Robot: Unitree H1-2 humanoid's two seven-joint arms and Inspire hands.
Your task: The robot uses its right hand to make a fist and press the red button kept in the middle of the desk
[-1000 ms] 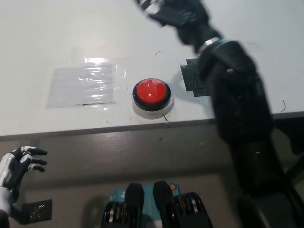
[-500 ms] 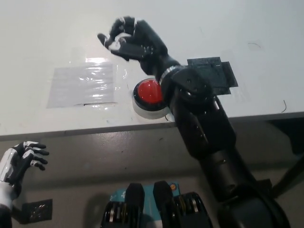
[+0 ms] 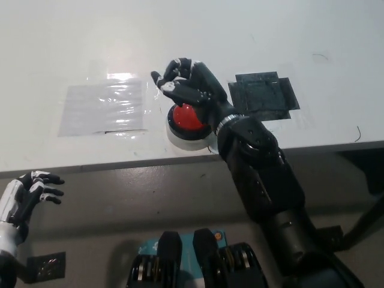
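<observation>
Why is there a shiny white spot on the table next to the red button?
Head view: that is glare from a light on the clear plastic sheet taped to the desk; the red button also glints a little, and the right hand above it looks sharp, not blurred.

A clear, shiny rectangular plastic sheet (image 3: 103,108) lies flat on the white desk top (image 3: 252,36), at about nine o'clock from the desk's middle. A dark, square taped patch (image 3: 264,93) lies at about three o'clock. Below the desk's front edge runs a grey floor (image 3: 132,204); a small black perforated plate (image 3: 45,265) lies at seven o'clock.
</observation>
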